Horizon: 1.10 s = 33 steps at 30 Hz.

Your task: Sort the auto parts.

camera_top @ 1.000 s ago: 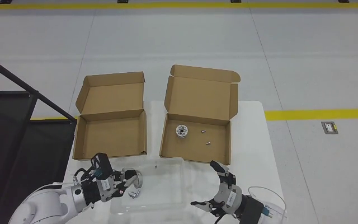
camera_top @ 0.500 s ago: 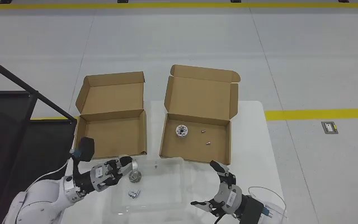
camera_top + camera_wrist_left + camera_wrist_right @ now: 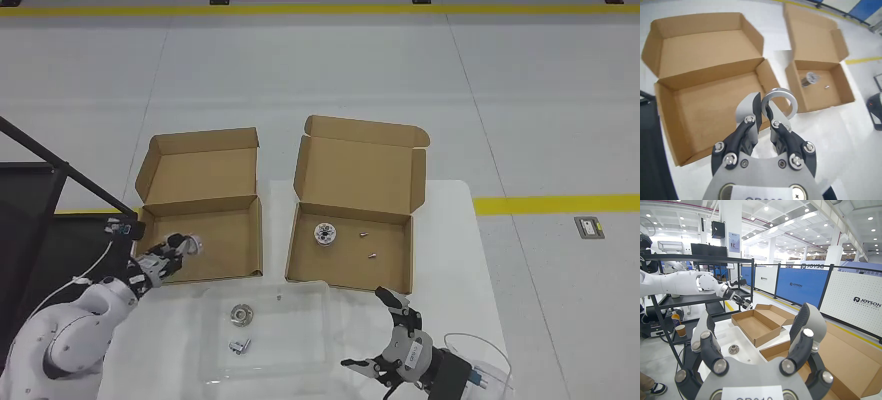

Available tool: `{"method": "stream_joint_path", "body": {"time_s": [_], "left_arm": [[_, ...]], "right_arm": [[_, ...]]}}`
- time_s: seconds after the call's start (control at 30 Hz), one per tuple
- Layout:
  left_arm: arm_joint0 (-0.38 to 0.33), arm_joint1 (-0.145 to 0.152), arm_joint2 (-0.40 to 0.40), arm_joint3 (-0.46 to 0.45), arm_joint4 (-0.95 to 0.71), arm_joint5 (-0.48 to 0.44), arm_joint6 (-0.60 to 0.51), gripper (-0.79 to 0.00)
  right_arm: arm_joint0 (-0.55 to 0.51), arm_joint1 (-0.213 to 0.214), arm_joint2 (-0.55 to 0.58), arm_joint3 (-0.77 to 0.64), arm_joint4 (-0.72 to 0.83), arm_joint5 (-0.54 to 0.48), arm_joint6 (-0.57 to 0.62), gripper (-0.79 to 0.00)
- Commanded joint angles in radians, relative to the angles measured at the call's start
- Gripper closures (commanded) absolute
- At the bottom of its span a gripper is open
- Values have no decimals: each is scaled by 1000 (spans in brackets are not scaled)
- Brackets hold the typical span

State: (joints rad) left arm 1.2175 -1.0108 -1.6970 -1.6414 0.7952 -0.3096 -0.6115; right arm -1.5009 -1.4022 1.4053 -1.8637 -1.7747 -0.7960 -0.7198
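Note:
My left gripper (image 3: pixel 763 108) is shut on a silver metal ring (image 3: pixel 780 103), held above the near edge of the left cardboard box (image 3: pixel 205 245). In the top view that gripper (image 3: pixel 183 244) sits at the box's left front corner. The right cardboard box (image 3: pixel 390 260) holds a round toothed part (image 3: pixel 325 233) and two small screws (image 3: pixel 366 245). A clear plastic tray (image 3: pixel 300 340) at the table's front holds a flanged metal part (image 3: pixel 239 315) and a small piece (image 3: pixel 239 346). My right gripper (image 3: pixel 385 335) stands open at the tray's right front corner, nothing between its fingers.
A black shelf rack (image 3: pixel 40 230) stands left of the table, with a bottle (image 3: pixel 676 318) and a paper cup (image 3: pixel 681 330) on a lower shelf. The box lids (image 3: pixel 200 160) stand up at the back. A thin cable (image 3: pixel 480 355) lies by the right arm.
My left gripper has lifted the ring out of the tray and carried it left and back to the left box. The right arm has not moved.

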Motion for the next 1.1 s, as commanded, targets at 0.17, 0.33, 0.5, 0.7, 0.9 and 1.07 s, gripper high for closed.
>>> {"method": "stream_joint_path", "body": {"time_s": [0.17, 0.33, 0.5, 0.7, 0.9, 1.07], "left_arm": [[-62, 0, 31, 74, 2, 49, -78, 0], [-62, 0, 31, 74, 2, 49, -78, 0], [-123, -7, 78, 151, 122, 247, -32, 0], [-313, -25, 225, 393, 209, 307, -87, 0], [-451, -47, 328, 586, 274, 336, -83, 0], [-531, -67, 393, 701, 287, 322, -71, -114]], "right_arm": [[0, 0, 0, 0, 0, 0, 0, -785], [0, 0, 0, 0, 0, 0, 0, -785], [0, 0, 0, 0, 0, 0, 0, -785], [0, 0, 0, 0, 0, 0, 0, -785], [0, 0, 0, 0, 0, 0, 0, -785], [0, 0, 0, 0, 0, 0, 0, -785]]}}
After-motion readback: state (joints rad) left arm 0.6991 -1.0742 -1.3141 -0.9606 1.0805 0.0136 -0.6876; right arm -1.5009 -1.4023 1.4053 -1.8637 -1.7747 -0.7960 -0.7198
